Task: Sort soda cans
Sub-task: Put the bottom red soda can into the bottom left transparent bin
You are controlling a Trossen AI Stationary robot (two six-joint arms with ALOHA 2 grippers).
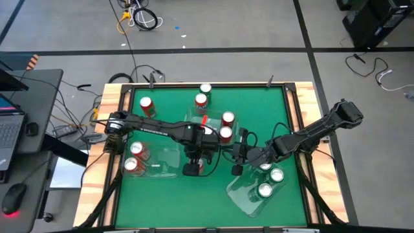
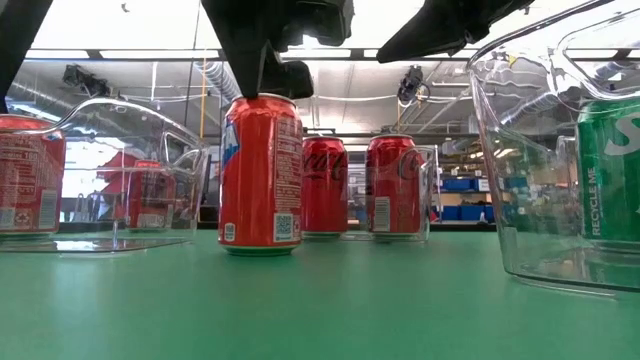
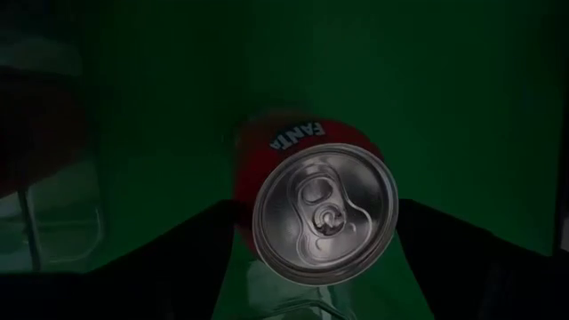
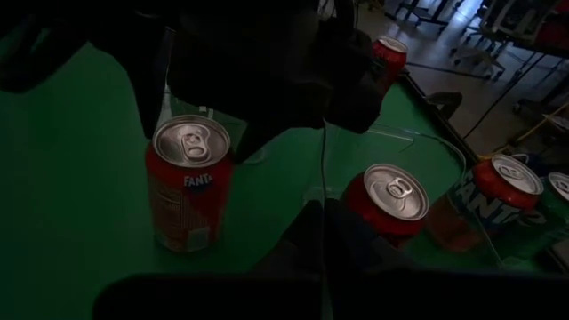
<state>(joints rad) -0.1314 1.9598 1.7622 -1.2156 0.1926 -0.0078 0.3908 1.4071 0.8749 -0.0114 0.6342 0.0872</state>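
Green table [image 1: 168, 194]: sorting in progress. Left gripper [image 1: 192, 169] hangs near the table's middle, directly over an upright red Fanta can [image 2: 260, 175]; its fingers [image 3: 178, 258] sit on either side of the can's silver top, and the low view shows the gripper right at the rim, but whether it clenches the can cannot be told. The can stands on the bare mat, outside any bin. Right gripper [image 1: 237, 169] hovers just beside it, toward the right side; its fingers are shut. Clear bin [image 1: 249, 197], front right, tilted on the mat: three cans [image 1: 272, 176] with silver tops, green-bodied in the low view. Clear bin [image 1: 155, 169], left: two red cans [image 1: 134, 155]. Middle bin [image 1: 194, 116]: red cans [image 1: 226, 126], partly hidden by the left arm. Loose on the mat: one red can [image 1: 146, 105] at the far left, another [image 1: 205, 88] at the far edge.
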